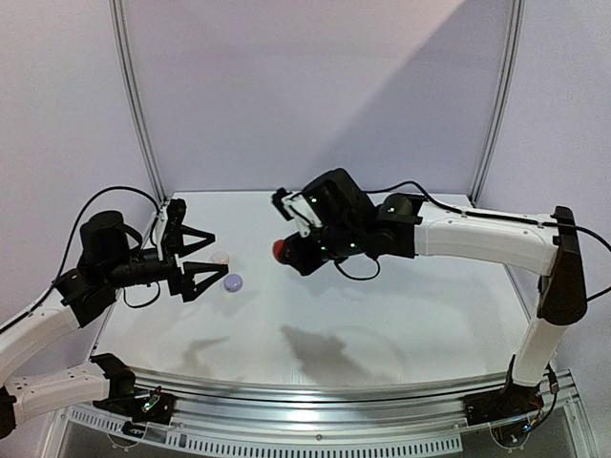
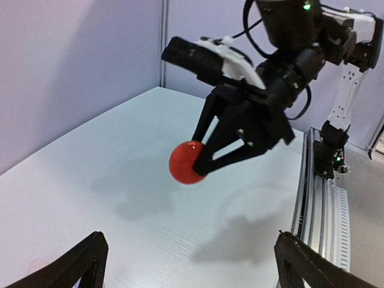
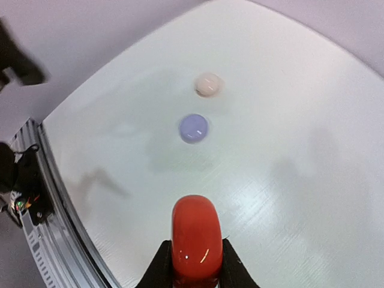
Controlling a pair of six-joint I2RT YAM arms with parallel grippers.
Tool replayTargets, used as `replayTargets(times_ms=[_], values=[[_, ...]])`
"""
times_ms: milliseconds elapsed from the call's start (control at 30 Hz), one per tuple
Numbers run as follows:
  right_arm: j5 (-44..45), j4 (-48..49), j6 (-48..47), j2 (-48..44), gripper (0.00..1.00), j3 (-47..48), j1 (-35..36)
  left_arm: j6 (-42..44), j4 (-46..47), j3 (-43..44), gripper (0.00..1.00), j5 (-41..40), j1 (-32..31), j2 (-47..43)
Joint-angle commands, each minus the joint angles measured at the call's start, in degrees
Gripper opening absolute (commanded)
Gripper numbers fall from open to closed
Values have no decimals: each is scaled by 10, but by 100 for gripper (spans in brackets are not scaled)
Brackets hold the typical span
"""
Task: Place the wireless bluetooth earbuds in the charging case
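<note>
1. Check the right gripper (image 1: 286, 250). It is clamped on the red case (image 1: 280, 250) and holds it clear of the table (image 1: 382, 324), with its shadow falling below it.
2. Check the left gripper (image 1: 212, 252). Its jaws stand wide apart with nothing between them. In the left wrist view, only the tips of its fingers (image 2: 78, 264) show, at the bottom corners.
3. Note the governing relation. Seen from the left wrist, the red case (image 2: 187, 162) sits straight ahead, centred between the spread fingers and well apart from them. It lies to the left gripper's right, across the middle of the table.
4. Note the orientation of the case. From the right wrist, the red case (image 3: 197, 237) looks narrow across the pads (image 3: 161, 267) and longer along the line pointing away from them. From the left wrist it shows a round outline.
5. Locate the remaining cases. The white case (image 1: 221, 257) and the lilac case (image 1: 233, 282) rest on the table just beyond the left gripper's tips. The left arm is clearly the nearer one to both.
6. No earbuds can be made out in any view, and all three cases appear closed.
7. Judgement: any hand-over or opening of the case calls for you to advance the left gripper along its own axis toward the red case.
</note>
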Motion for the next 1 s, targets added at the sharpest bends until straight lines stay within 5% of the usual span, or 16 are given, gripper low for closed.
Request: replayTargets(times_ms=[0, 333, 600, 967], values=[[-115, 108, 236, 3, 0, -90, -76, -18, -31, -22, 99, -77, 2, -1], [-239, 151, 321, 231, 0, 25, -120, -6, -55, -24, 99, -139, 10, 3], [-278, 203, 411, 293, 5, 11, -135, -2, -65, -28, 99, -146, 20, -5], [-250, 99, 404, 294, 53, 14, -150, -2, -59, -31, 99, -146, 27, -10]])
